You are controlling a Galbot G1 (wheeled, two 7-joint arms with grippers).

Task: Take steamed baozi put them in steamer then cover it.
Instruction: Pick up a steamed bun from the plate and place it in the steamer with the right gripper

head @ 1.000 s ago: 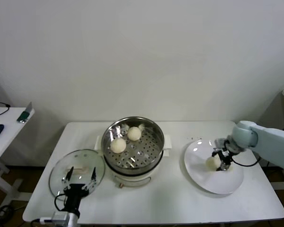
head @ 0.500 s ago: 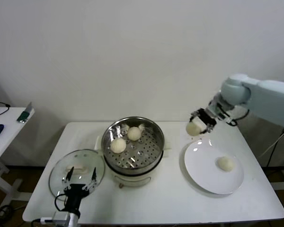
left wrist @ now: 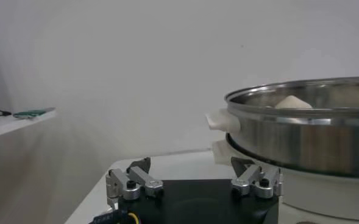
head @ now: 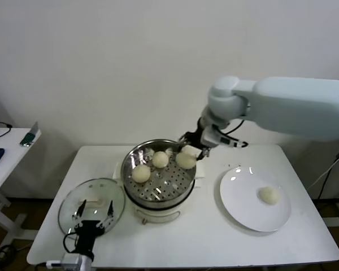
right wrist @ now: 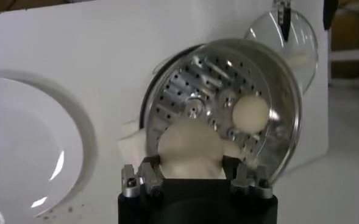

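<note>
The steel steamer (head: 158, 189) sits mid-table on its white pot base, with two baozi inside (head: 140, 173) (head: 160, 159). My right gripper (head: 188, 153) hangs over the steamer's right rim, shut on a third baozi (head: 186, 161). The right wrist view shows this held baozi (right wrist: 190, 146) between the jaws of the right gripper (right wrist: 190, 165), above the perforated steamer (right wrist: 203, 79), where two baozi (right wrist: 250, 112) show, one partly hidden. Another baozi (head: 269, 195) lies on the white plate (head: 243, 209). The glass cover (head: 73, 203) lies flat at the table's left front. My left gripper (head: 95, 220) waits open at its near edge.
The left wrist view shows the left gripper (left wrist: 194, 176) low beside the steamer wall (left wrist: 307, 137), with one baozi top (left wrist: 294, 102) above the rim. A side table (head: 3, 164) with small items stands far left. A wall runs behind the table.
My right gripper lifted one baozi off the plate and carried it up and left to above the steamer's right rim. The left arm has not moved.
</note>
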